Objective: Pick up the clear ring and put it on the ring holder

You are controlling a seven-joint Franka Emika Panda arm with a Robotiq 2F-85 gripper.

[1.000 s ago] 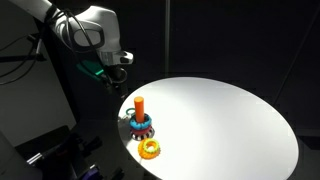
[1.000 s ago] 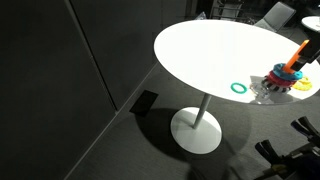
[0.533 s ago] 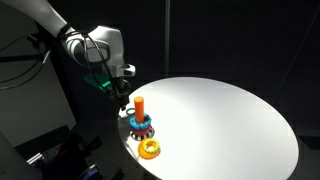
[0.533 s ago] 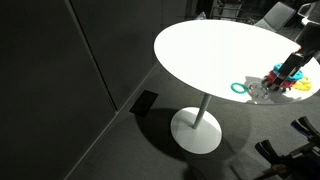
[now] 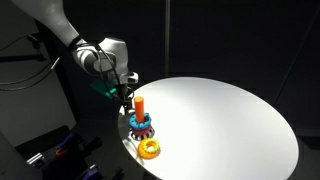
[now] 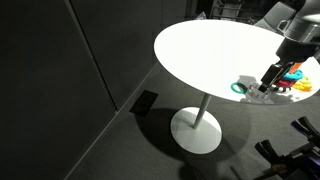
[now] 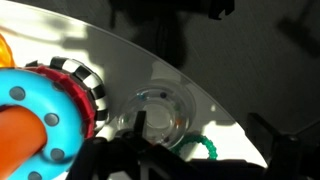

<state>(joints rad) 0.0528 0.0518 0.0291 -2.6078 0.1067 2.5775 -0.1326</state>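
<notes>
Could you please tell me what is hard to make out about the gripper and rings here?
1. Gripper: open, though hard to see; tiny in both exterior views, dark in the wrist view.
2. Clear ring: too small and transparent to find easily in the first exterior view.
3. Ring holder: cut off by the wrist view's left edge.

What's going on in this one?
The robot arm's gripper hangs low over the edge of the round white table, just above the clear plastic ring, which seems to lie flat there, not yet lifted. The ring holder with its upright orange peg stands right beside it; a small green ring lies close by.
</notes>
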